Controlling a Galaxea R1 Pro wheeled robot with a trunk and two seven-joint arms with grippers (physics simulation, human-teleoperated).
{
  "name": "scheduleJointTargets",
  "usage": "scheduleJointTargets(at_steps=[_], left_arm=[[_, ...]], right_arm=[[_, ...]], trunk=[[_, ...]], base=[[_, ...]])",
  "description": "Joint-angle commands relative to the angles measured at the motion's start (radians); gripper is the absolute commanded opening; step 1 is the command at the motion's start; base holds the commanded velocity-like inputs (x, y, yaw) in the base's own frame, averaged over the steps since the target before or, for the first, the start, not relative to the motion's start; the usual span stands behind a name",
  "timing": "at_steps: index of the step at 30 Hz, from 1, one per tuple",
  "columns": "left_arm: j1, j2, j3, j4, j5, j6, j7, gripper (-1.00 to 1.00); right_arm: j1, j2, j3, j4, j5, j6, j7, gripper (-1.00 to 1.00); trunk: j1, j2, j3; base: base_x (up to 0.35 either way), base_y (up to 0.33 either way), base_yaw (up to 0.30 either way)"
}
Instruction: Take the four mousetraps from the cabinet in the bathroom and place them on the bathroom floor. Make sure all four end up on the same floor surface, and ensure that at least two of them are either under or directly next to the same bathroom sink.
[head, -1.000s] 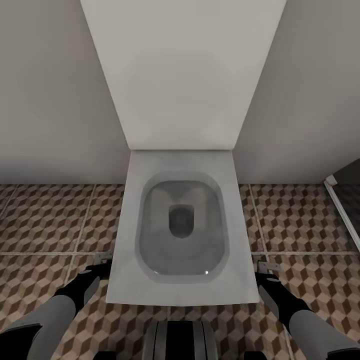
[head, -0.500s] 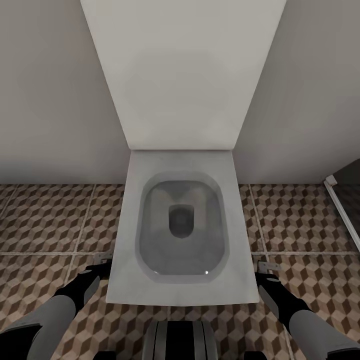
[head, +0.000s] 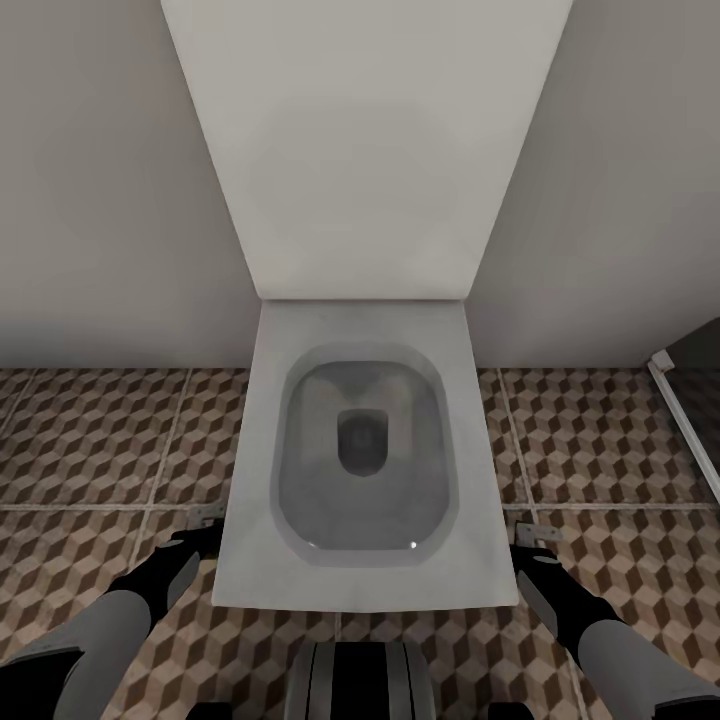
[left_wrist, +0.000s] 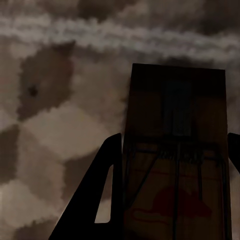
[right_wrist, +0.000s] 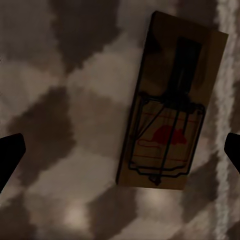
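Head view: I face a white toilet (head: 365, 450) set against a pale wall (head: 90, 200), its tall white cistern panel (head: 365, 140) rising behind the open bowl. The bathroom floor (head: 90, 440), tiled in a brown, beige and white cube pattern with pale grout lines, spreads to both sides of the pan. At the far right edge a dark opening with a white frame strip (head: 685, 410) meets the tiles.

My left gripper (head: 200, 530) hangs low just beside the toilet's left front corner, and my right gripper (head: 530, 540) just beside its right front corner; each arm has tiled floor on its outer side and the toilet's edge close on its inner side.

Left wrist view: a mousetrap (left_wrist: 175, 155), a dark-brown board with wire parts and a red printed mark, sits between my two dark fingers (left_wrist: 95, 200); the left fingers bracket its long sides, but whether they press on it I cannot tell. Tiles lie beyond it.

Right wrist view: a second mousetrap (right_wrist: 170, 105) lies flat on the cube-pattern tiles, next to a grout line. My right fingertips (right_wrist: 10, 155) stand spread wide at the frame's two sides, well apart from the board: released, grasping nothing.
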Motion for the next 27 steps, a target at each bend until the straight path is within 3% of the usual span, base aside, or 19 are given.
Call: scheduleJointTargets(at_steps=[1, 5, 6, 27], left_arm=[[0.001, 0.000, 0.004, 0.028, -0.008, 0.006, 0.005, -1.00], [0.001, 0.000, 0.004, 0.028, -0.008, 0.006, 0.005, -1.00], [0.001, 0.000, 0.004, 0.028, -0.008, 0.006, 0.005, 1.00], [0.001, 0.000, 0.004, 0.028, -0.008, 0.006, 0.005, 1.00]], right_arm=[[0.000, -0.002, 0.009, -0.002, -0.009, 0.006, -0.007, 1.00], [0.000, -0.001, 0.009, -0.003, -0.009, 0.006, -0.007, 1.00], [0.000, -0.001, 0.009, -0.003, -0.009, 0.006, -0.007, 1.00], [0.000, -0.002, 0.009, -0.003, -0.009, 0.006, -0.007, 1.00]], trunk=[[0.000, 0.000, -0.001], [0.000, 0.000, -0.001], [0.000, 0.000, -0.001], [0.000, 0.000, -0.001]], base=[[0.000, 0.000, 0.000], [0.000, 0.000, 0.000], [0.000, 0.000, 0.000], [0.000, 0.000, 0.000]])
